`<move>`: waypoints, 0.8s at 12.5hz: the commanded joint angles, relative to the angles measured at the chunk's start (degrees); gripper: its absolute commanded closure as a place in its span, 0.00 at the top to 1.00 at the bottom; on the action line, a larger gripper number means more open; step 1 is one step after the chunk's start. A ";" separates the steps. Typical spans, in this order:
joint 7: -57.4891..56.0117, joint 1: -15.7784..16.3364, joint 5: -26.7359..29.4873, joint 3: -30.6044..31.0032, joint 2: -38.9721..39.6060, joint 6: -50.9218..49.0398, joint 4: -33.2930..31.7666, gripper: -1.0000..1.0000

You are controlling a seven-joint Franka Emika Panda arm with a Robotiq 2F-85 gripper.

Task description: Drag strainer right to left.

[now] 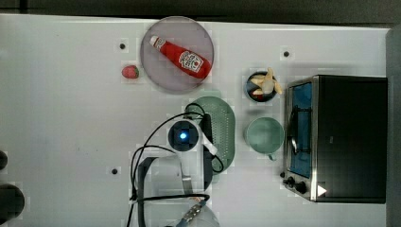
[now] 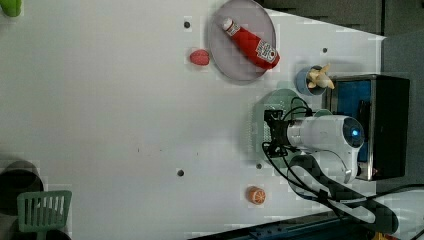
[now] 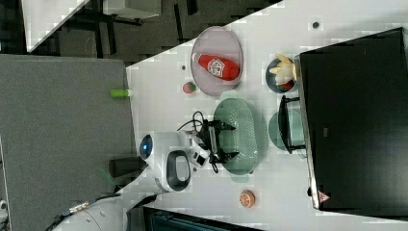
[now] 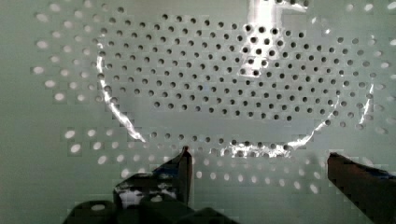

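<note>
The gripper (image 3: 223,141) hung spread wide and empty, fingers inside the strainer (image 3: 243,134), probably so both fingers could press its wall for the drag. The strainer sat mid-worktop (image 1: 71,118), between plate (image 1: 161,71) and cup (image 1: 264,135), its long axis running from the ketchup plate's edge of the worktop toward the arm's edge.
</note>
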 commanded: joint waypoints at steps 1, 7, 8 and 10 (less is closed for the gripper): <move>6.69 3.52 0.81 0.34 -1.95 -0.03 0.23 1.00; 13.14 10.30 0.84 0.36 0.87 -0.24 3.41 1.00; 15.24 11.50 0.84 0.37 1.54 -0.25 4.26 1.00; 17.30 13.92 0.84 0.38 2.95 -0.56 6.30 1.00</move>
